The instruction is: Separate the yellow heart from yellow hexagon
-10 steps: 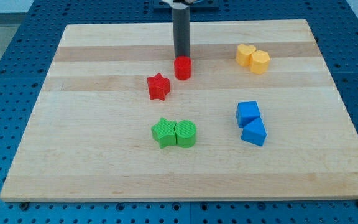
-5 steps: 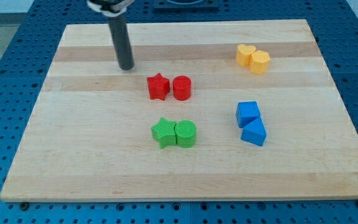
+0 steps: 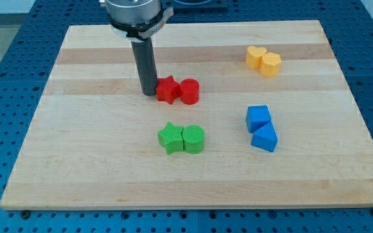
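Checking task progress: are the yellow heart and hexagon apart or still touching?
Touching. The yellow heart sits flush against the yellow hexagon, no gap showing. My tip is far off, beside the red star.

A pale wooden board (image 3: 76,162) carries 8 blocks. The red star (image 3: 167,90) touches the tip (image 3: 148,92) on its right, with the red cylinder (image 3: 190,91) beyond. Yellow heart (image 3: 256,56) and yellow hexagon (image 3: 271,64) sit touching, far right of the tip; the green star (image 3: 170,138), green cylinder (image 3: 193,139), blue cube (image 3: 258,118) and blue wedge-like block (image 3: 265,138) lie below it.

On your wooden board (image 3: 76,168), a red star (image 3: 168,90) touches a red cylinder (image 3: 190,91) near the middle, a green star (image 3: 170,138) touches a green cylinder (image 3: 193,139) toward the bottom edge, and a blue cube (image 3: 258,118) touches a blue wedge-like block (image 3: 265,138) toward the right edge.
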You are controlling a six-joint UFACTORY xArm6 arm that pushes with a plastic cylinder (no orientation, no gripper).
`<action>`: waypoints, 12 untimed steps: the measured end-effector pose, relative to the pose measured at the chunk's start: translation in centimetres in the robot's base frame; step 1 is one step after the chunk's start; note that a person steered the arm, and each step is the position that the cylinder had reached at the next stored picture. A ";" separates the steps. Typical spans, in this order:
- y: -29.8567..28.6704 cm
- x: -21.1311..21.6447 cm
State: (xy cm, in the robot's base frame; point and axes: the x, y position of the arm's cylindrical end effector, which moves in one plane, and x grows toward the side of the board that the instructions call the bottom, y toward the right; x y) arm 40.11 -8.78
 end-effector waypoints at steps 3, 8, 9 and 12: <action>1.6 -3.9; 31.1 -8.7; 30.5 -5.1; 25.2 -6.5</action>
State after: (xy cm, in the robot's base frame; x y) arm 33.63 16.43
